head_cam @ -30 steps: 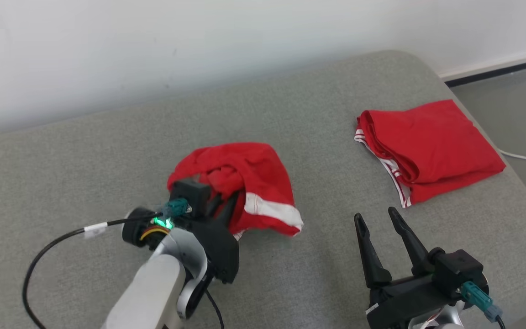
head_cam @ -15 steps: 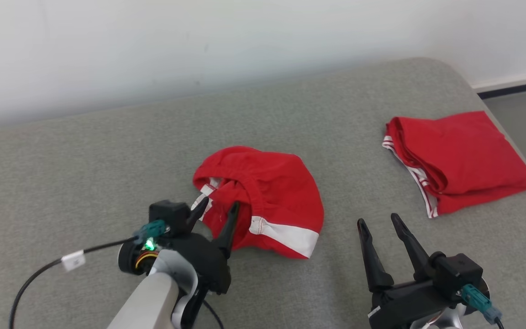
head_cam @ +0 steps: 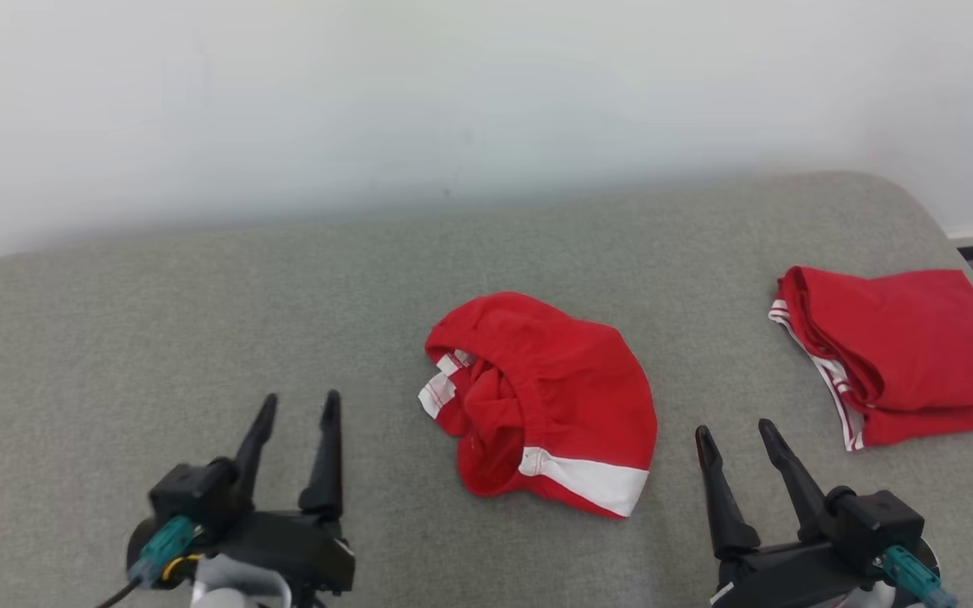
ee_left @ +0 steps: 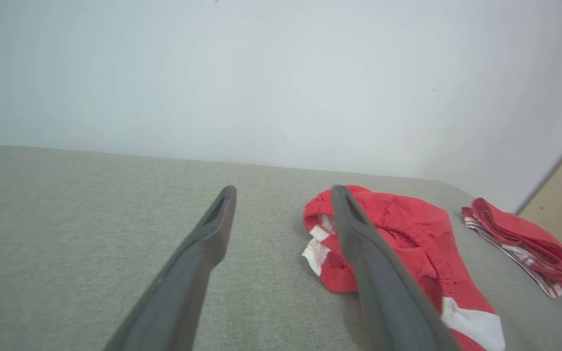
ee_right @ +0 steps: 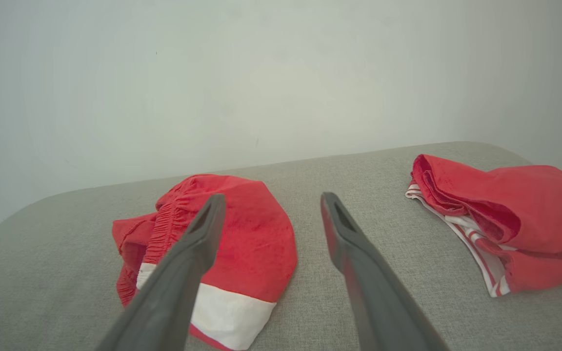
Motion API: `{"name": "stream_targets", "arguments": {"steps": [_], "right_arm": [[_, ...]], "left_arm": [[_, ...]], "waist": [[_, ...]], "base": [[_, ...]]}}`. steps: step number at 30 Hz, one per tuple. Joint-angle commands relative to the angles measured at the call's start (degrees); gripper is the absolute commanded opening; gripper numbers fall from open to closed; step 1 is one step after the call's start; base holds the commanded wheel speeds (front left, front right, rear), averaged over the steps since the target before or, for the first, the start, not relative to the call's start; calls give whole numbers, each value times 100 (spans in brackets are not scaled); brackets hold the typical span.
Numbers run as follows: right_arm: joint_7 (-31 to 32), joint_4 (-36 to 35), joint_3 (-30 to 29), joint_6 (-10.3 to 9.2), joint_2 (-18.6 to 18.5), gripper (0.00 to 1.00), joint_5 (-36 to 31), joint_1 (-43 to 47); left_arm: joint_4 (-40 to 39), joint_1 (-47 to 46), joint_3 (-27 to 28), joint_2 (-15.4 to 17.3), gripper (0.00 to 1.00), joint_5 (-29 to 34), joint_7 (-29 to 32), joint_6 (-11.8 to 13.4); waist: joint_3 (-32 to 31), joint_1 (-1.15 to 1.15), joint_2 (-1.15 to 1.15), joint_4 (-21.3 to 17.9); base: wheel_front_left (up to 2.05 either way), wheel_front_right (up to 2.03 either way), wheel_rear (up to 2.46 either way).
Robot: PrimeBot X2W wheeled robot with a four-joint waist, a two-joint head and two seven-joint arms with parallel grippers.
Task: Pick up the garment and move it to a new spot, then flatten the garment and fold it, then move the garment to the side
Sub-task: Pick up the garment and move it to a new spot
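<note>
Hovering at the frame's lower corners, my left gripper and right gripper stand spread and empty, flanking the crumpled garment at centre.

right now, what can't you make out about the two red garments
Crumpled garment, head view: its own bunched folds hide its full shape.
Folded garment, head and right wrist views: cut off by the right edge.
Both undersides, every view: hidden against the grey worktop.

I count two red garments, the crumpled garment and the folded garment, my two claws, left claw and right claw, and one grey worktop.
</note>
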Motion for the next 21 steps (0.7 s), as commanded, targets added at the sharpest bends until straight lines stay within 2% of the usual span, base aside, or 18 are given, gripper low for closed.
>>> {"name": "stream_targets", "arguments": {"steps": [1, 4, 7, 9, 13, 21], "right_arm": [[-23, -30, -33, -15, -8, 100, -31, 76], [-76, -28, -118, -15, -29, 100, 14, 129], [-185, 1, -275, -15, -44, 100, -47, 201], [-250, 22, -336, -15, -41, 100, -51, 242], [-375, 87, -382, -15, -38, 100, -86, 309], [-505, 351, -387, -15, -63, 100, -150, 421]], "left_arm": [[-236, 213, 133, 11, 100, 118, -47, 90], [-1017, 598, 570, -7, 100, 496, -59, 293], [-1765, 1166, 1037, -119, 100, 1066, -57, 365], [-1991, 1425, 1253, -178, 100, 1302, -58, 357], [-2099, 1830, 1570, -282, 100, 1599, -59, 199], [-1743, 2373, 1980, -347, 100, 1967, -60, 1]], "waist": [[-103, 1, 0, 133], [-116, 1, 0, 203], [-137, 1, 0, 276], [-142, 1, 0, 310], [-154, 1, 0, 349], [-185, 1, 0, 310]], "base": [[0, 0, 0], [0, 0, 0], [0, 0, 0], [0, 0, 0], [0, 0, 0], [0, 0, 0]]}}
